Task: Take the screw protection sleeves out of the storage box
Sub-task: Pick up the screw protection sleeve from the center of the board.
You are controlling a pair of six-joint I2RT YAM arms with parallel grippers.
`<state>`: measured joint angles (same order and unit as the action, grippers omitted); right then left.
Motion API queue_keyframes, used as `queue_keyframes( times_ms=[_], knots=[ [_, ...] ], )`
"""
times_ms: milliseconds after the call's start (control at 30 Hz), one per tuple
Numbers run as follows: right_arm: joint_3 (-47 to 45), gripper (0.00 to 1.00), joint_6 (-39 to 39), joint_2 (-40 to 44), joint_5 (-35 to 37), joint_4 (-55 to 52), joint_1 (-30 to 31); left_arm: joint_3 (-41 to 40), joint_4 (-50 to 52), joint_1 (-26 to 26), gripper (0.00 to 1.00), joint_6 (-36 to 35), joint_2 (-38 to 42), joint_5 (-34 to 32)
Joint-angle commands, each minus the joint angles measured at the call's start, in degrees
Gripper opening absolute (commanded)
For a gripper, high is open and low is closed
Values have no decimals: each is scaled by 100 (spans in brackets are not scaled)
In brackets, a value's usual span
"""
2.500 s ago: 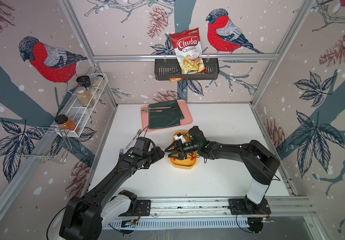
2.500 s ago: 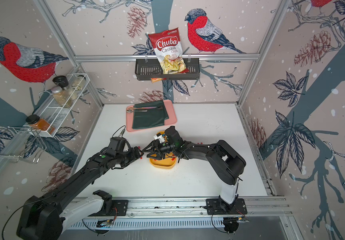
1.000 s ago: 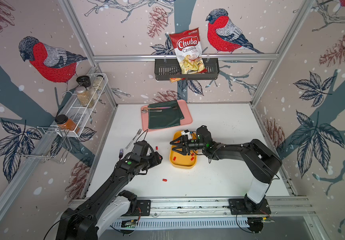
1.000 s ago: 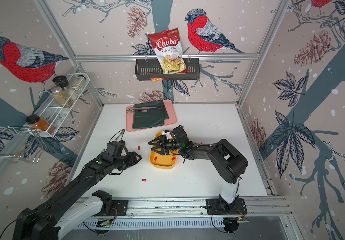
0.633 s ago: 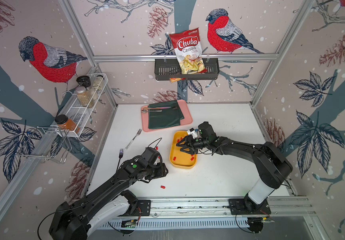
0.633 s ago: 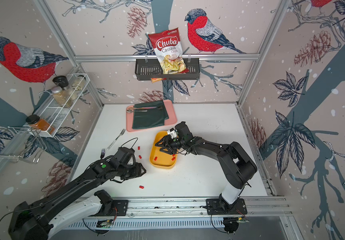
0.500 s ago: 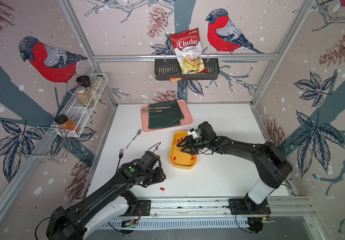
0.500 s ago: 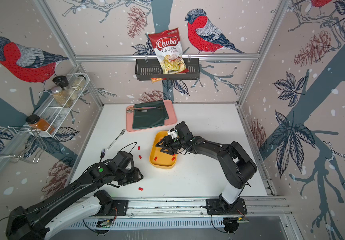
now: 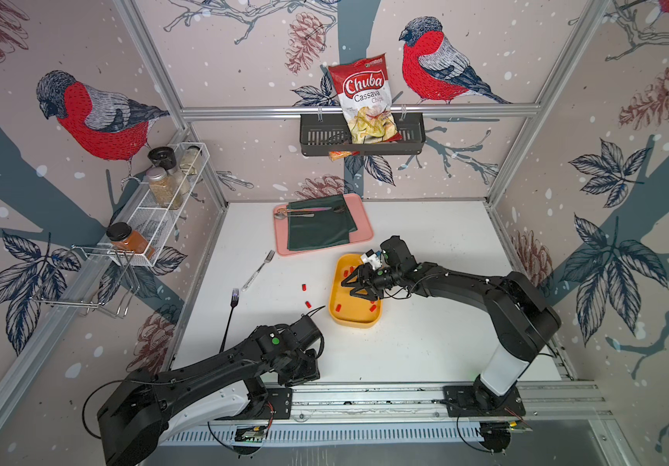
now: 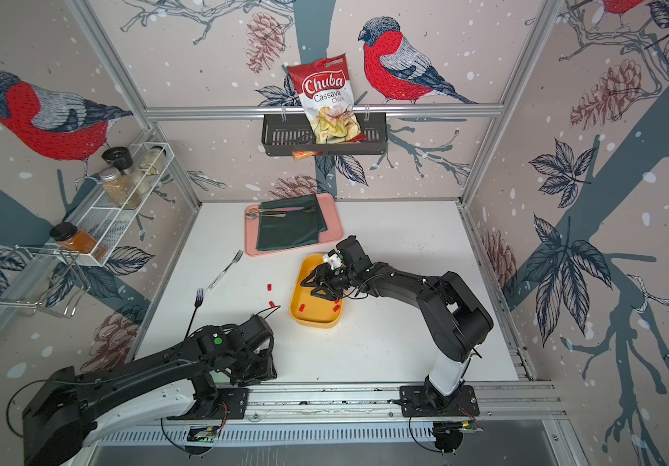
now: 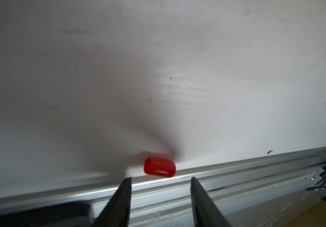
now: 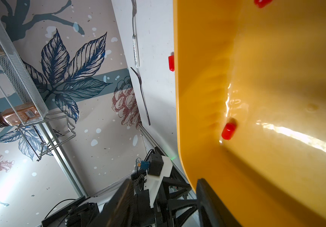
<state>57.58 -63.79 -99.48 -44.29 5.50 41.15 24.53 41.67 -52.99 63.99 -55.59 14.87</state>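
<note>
Looking through the left wrist camera, I see my left end effector (image 11: 161, 179) with its two thin dark fingers spread apart and nothing between them. Just past the tips lies one of the screw protection sleeves (image 11: 159, 167). It is a tiny red tube, smooth and round, lying on its side on the white worktop (image 11: 217, 59), right beside the grooved silver rail (image 11: 246, 171). The storage box (image 9: 355, 322) sits flat near the middle of the worktop. It is a shiny yellow-orange plastic tray with round corners and a low rim. In both top views a few red sleeves lie inside it, like this one (image 9: 338, 308). Two more (image 9: 304, 287) lie on the bare worktop between the box and the black fork (image 9: 231, 318). My right end effector (image 9: 355, 287) hangs over the box with its fingers spread, pinching nothing. In the right wrist view one finger is over the glossy inside and one is outside the rim. I cannot tell if it touches the box.
</note>
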Motion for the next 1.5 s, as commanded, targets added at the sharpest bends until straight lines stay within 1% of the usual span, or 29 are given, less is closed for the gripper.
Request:
queue_keyframes(
  times_ms=[0, 67, 200, 267, 467, 567, 633, 700, 833, 900, 1033, 1133, 1233, 1333, 1400, 1467],
  knots=[
    [4, 55, 145, 35, 32, -36, 34, 64, -513, -9, 49, 220, -153, -319],
    [-40, 55, 145, 55, 43, -38, 43, 95, -586, -9, 47, 251, -288, -409],
    [-183, 55, 86, 126, 70, 72, 74, 61, -804, -9, 43, 189, -475, -338],
    [-236, 56, 65, 139, 70, 98, 78, 64, -797, -9, 39, 121, -512, -316],
    [-291, 55, 62, 140, 63, 152, 101, 61, -824, -9, 35, -39, -571, -242],
    [-300, 55, 89, 140, 55, 145, 104, 115, -818, -9, 29, -115, -654, -243],
    [-309, 55, 105, 142, 61, 137, 104, 139, -835, -9, 27, -129, -685, -274],
    [-326, 55, 112, 156, 61, 144, 104, 176, -828, -9, 22, -163, -743, -333],
    [-338, 55, 129, 156, 70, 132, 104, 337, -906, -9, 15, -283, -974, -386],
    [-336, 55, 164, 163, 70, 93, 100, 507, -900, -9, 9, -401, -1161, -434],
    [-335, 55, 200, 188, 74, 34, 95, 744, -887, -1, 4, -598, -1388, -457],
    [-292, 55, 260, 214, 94, -64, 71, 947, -592, 90, 2, -763, -1293, -546],
    [-250, 55, 294, 278, 105, -152, 19, 1352, 90, 394, 1, -1086, -973, -712],
    [-188, 55, 373, 337, 105, -286, -60, 1918, 830, 935, 1, -1567, -615, -1109],
    [-160, 55, 442, 383, 105, -379, -131, 2421, 1255, 1566, 2, -2133, -615, -1296],
    [-142, 55, 523, 417, 111, -509, -223, 2857, 1437, 2132, 2, -2676, -850, -1473]
  ],
)
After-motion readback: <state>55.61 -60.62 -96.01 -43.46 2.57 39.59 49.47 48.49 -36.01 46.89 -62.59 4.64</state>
